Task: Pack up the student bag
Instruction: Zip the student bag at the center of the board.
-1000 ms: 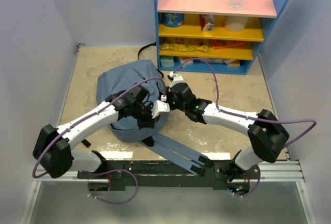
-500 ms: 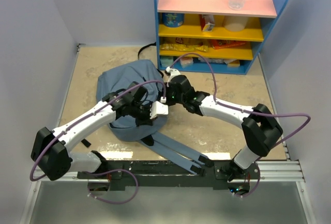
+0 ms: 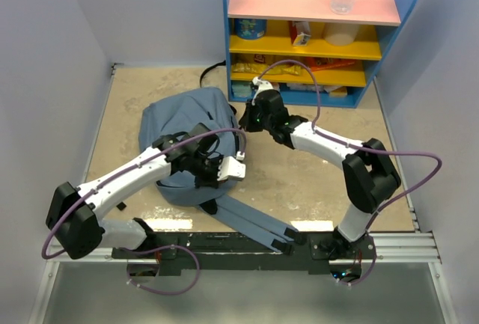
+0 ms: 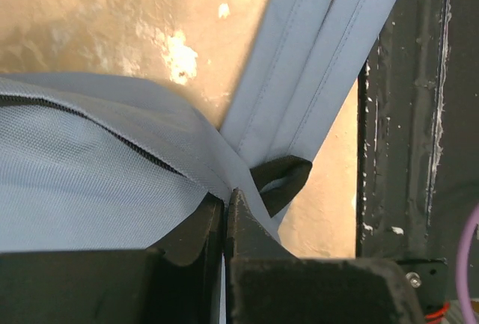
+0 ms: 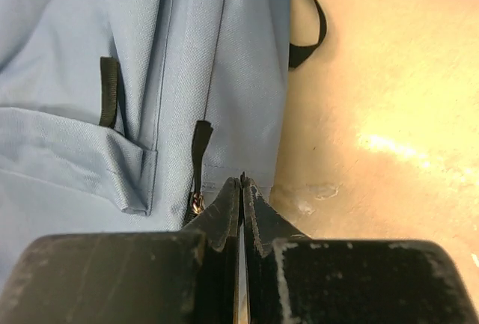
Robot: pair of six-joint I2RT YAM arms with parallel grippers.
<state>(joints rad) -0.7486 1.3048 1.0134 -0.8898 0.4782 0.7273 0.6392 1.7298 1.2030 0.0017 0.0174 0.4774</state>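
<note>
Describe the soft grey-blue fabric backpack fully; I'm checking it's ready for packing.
The soft grey-blue fabric backpack lies slumped on the beige table, its padded straps trailing toward the arms' bases and a black webbing loop at its far end. The left gripper pinches its fabric edge near the straps.

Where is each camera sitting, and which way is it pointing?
Top external: above and behind the arms, looking down on the student bag and shelf; both arms show.
Left wrist: looks along the left fingers at the bag's shoulder straps.
Right wrist: looks past the right fingers at the bag's zipper.
All three share the bag.
</note>
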